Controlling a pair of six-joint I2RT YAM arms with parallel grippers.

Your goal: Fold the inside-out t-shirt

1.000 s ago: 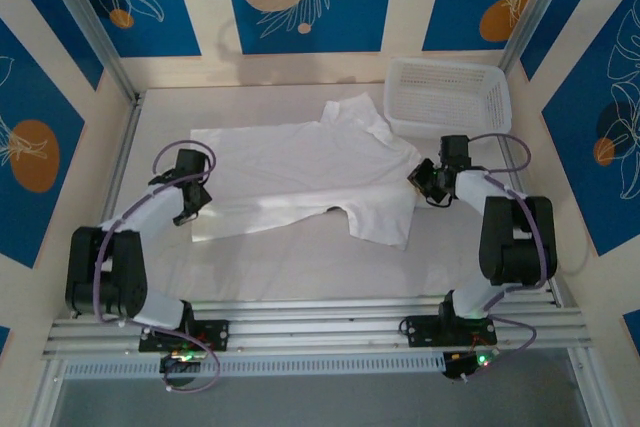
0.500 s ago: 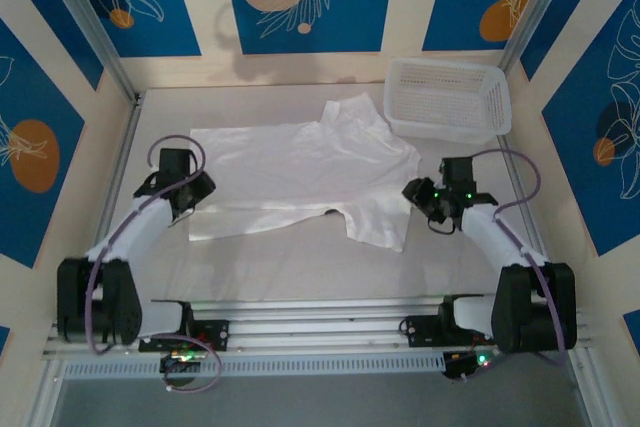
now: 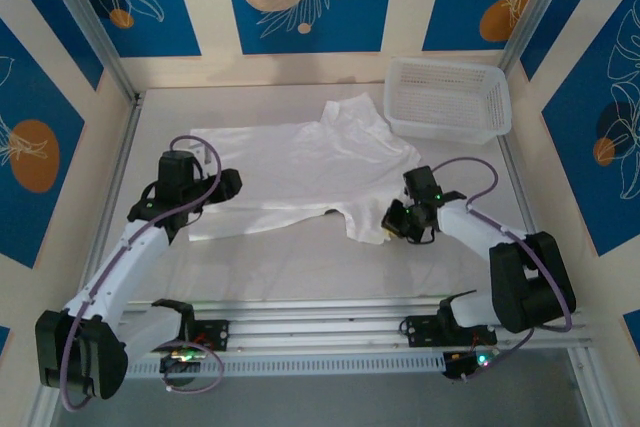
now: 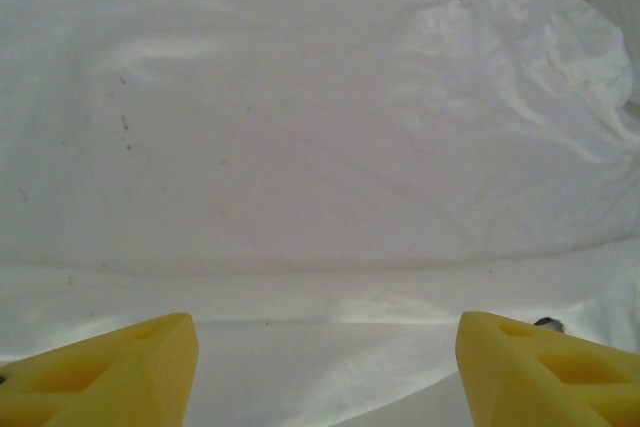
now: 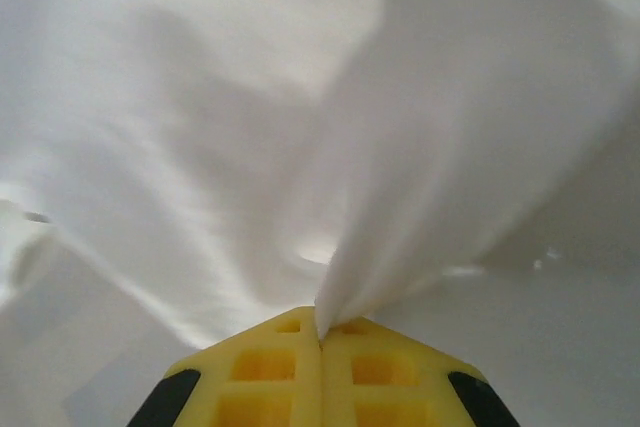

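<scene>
We see the inside-out t-shirt (image 3: 300, 167) spread across the middle of the surface (image 3: 300, 267), its far sleeve bunched just beside the white mesh basket (image 3: 447, 97). Our right end effector (image 5: 320, 332) is closed tight on a fold at the shirt's near right edge, with cloth fanning out from the pinch. Our left end effector (image 4: 325, 347) hangs wide open over the shirt's left part, gripping nothing

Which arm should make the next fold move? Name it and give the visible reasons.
Right, probably. The right hand is shut on a pinch of the thin white cloth t-shirt, ready to lift. The left hand is open over flat cloth, gripping nothing.
</scene>
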